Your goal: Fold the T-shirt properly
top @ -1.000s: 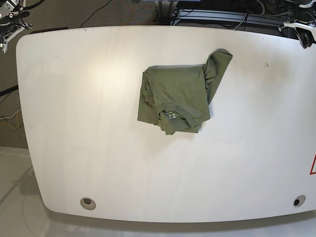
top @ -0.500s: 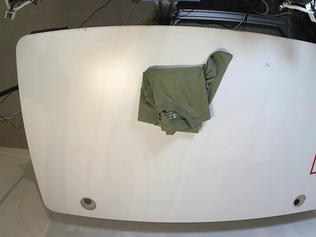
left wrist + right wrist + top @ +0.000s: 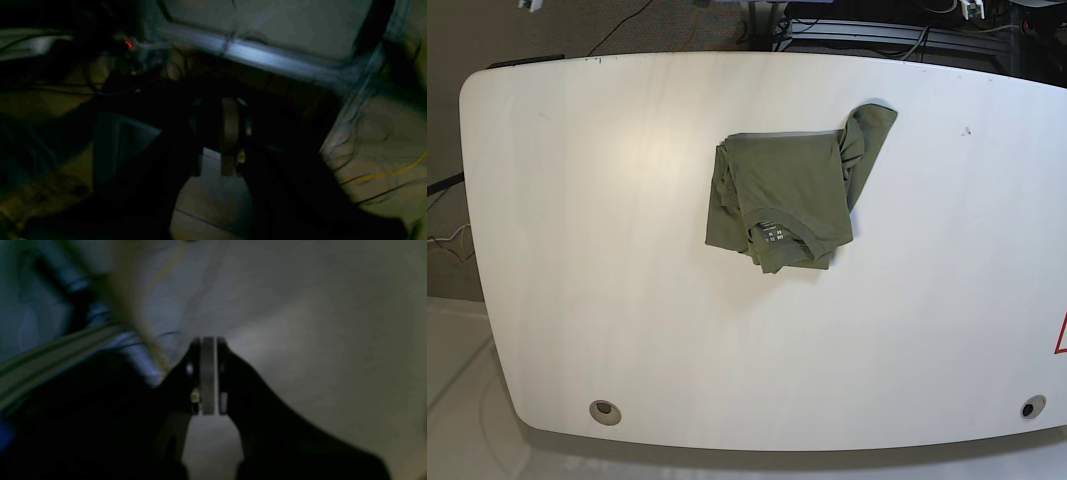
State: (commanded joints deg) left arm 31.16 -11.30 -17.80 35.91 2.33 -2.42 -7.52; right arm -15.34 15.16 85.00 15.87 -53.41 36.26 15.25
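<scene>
While both arms were up and away from the tabletop, the T-shirt (image 3: 787,195) sat folded into a rough, compact bundle on the white table (image 3: 577,250), a bit toward the far edge and right of the middle in the base view. The collar end faced the near side, with the little printed label (image 3: 774,236) showing inside the neck. One flap of cloth, probably a sleeve, stuck out past the far right corner of the bundle, so the shape wasn't a clean rectangle. Nothing was touching the shirt.

The left gripper (image 3: 230,133) showed up at the top left edge of the base view and in its own wrist camera, which was dark and blurry. Its jaws were slightly open with nothing between them. Behind it were cables, a yellow wire (image 3: 383,173) on the floor off to the right, and a small red light (image 3: 128,43) near the top left.

The right gripper (image 3: 207,373) was much the same, but with its jaws clenched flat against each other, empty, seen at the top right edge of the base view and in the right wrist view against a pale blurred surface and some metal framing on the left.

In the base view the table had two round holes near the front edge, one at the left (image 3: 605,410) and one at the right (image 3: 1031,407).
</scene>
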